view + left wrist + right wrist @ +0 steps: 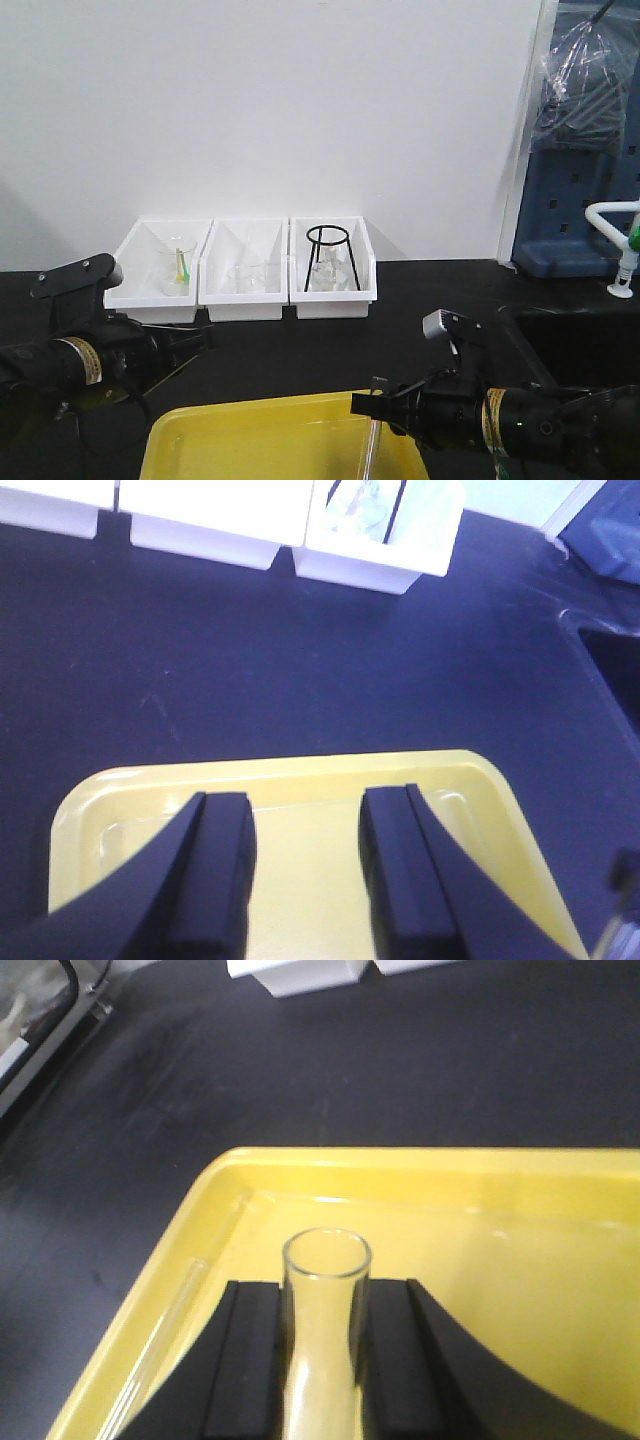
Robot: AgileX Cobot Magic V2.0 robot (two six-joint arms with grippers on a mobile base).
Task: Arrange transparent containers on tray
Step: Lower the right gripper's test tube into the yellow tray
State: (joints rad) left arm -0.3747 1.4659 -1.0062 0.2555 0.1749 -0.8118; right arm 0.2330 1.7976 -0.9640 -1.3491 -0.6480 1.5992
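A bright yellow tray point(270, 440) lies at the table's front edge. My right gripper point(372, 405) is over the tray's right part, shut on a clear glass test tube point(371, 445) that hangs down toward the tray floor. In the right wrist view the tube's open rim point(326, 1255) stands up between the two black pads point(250, 1360). My left gripper point(305, 870) hovers open over the tray's point(300, 770) far part with nothing between its fingers; the front view shows it point(195, 350) left of the tray.
Three white bins point(243, 275) line the back wall. The left two hold clear beakers point(176, 268), the right one a black ring stand point(328, 255). A dark sink recess point(610, 670) lies at the right. Blue equipment point(585, 200) stands at the far right.
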